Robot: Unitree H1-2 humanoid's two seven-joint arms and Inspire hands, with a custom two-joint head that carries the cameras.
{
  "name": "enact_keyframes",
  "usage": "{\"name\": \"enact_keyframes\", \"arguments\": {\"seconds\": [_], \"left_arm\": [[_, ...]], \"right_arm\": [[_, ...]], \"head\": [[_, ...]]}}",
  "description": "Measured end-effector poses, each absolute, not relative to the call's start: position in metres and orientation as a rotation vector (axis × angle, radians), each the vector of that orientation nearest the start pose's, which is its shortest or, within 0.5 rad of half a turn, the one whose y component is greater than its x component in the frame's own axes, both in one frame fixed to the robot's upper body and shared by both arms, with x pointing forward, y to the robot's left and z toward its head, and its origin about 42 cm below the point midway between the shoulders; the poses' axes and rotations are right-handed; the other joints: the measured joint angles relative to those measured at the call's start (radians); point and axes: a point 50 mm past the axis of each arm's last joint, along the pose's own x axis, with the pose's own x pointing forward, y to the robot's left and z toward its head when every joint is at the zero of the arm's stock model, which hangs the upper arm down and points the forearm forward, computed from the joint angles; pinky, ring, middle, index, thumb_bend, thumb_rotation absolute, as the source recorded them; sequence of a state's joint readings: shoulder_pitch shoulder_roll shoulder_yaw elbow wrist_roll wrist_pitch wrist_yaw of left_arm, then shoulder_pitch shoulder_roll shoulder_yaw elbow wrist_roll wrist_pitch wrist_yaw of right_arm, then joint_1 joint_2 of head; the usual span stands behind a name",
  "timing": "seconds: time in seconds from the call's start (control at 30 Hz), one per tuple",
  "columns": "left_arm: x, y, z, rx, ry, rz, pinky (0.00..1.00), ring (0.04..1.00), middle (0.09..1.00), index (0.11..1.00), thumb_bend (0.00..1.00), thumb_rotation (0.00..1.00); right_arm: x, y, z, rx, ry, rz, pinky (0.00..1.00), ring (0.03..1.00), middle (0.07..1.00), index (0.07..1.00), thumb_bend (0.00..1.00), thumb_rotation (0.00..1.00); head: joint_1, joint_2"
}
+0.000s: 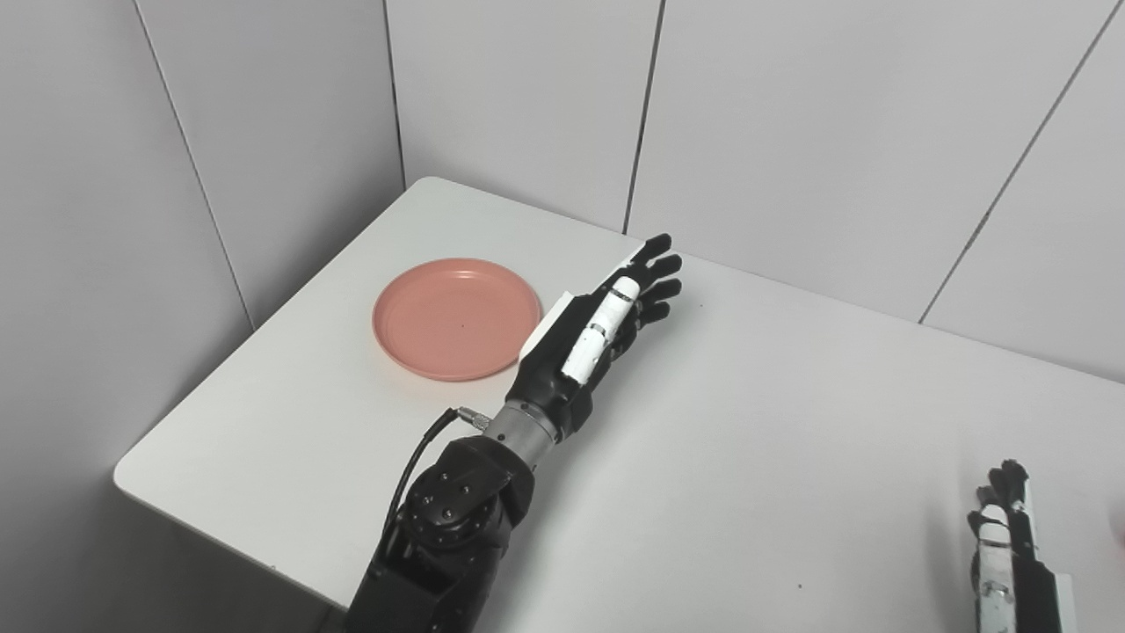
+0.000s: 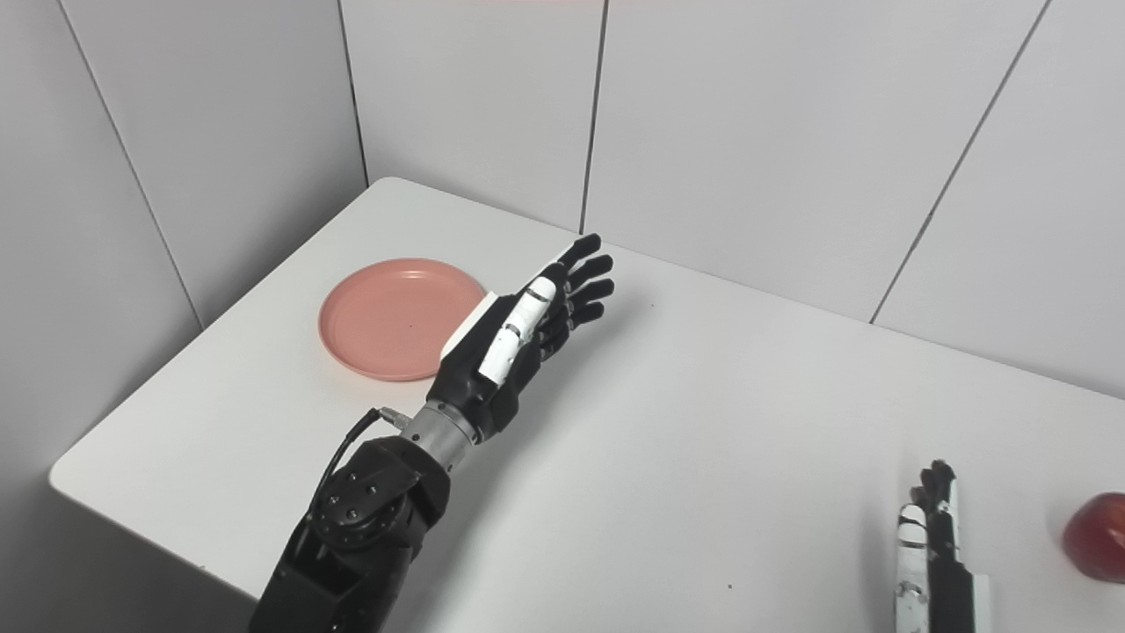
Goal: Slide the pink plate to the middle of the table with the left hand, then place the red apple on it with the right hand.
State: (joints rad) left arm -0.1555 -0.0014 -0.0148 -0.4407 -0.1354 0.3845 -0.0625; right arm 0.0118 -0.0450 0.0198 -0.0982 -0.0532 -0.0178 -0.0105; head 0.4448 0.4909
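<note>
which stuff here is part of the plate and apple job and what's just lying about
Belongs to the job:
pink plate
red apple
left hand, open
right hand, open

Just lying about:
nothing else on the table

- Pink plate (image 2: 401, 318) lies flat near the far left corner of the table (image 2: 703, 422), upright, nothing on it.
- My left hand (image 2: 518, 338) is raised just beside the plate's right rim, on edge, fingers (image 2: 587, 277) straight and apart, pointing toward the far edge; it holds nothing. Cannot tell whether it touches the plate.
- My left forearm comes in over the table's near left edge.
- My right hand (image 2: 933, 545) stands at the near edge on the right, fingers extended upward, empty.
- Red apple (image 2: 1097, 536) sits on the table just right of that hand, apart from it, cut by the frame's right border.
</note>
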Motion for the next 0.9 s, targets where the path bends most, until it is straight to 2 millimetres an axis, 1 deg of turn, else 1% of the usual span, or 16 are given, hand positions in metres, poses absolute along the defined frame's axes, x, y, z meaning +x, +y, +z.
{"name": "enact_keyframes", "arguments": {"seconds": [0.17,0.3,0.7,0.9], "left_arm": [[0.310,0.199,0.243,-0.132,-0.240,-0.144,0.93,0.932,0.949,0.934,0.38,1.00],[0.316,0.211,0.253,-0.110,-0.263,-0.126,0.95,0.942,0.956,0.944,0.39,1.00],[0.333,0.246,0.277,-0.080,-0.317,-0.038,0.93,0.932,0.942,0.925,0.37,1.00],[0.345,0.264,0.272,-0.066,-0.281,0.000,0.94,0.942,0.950,0.932,0.38,1.00]], "right_arm": [[0.280,-0.219,0.121,-0.095,-0.105,0.007,1.00,1.000,1.000,1.000,0.00,1.00],[0.281,-0.219,0.120,-0.096,-0.093,0.007,1.00,1.000,1.000,1.000,0.00,1.00],[0.281,-0.218,0.120,-0.092,-0.094,0.007,1.00,1.000,1.000,1.000,0.00,1.00],[0.281,-0.218,0.121,-0.089,-0.095,0.007,1.00,1.000,1.000,1.000,0.00,1.00]], "head": [[0.002,-0.003],[0.005,-0.005],[0.012,-0.009],[0.018,-0.012]]}}
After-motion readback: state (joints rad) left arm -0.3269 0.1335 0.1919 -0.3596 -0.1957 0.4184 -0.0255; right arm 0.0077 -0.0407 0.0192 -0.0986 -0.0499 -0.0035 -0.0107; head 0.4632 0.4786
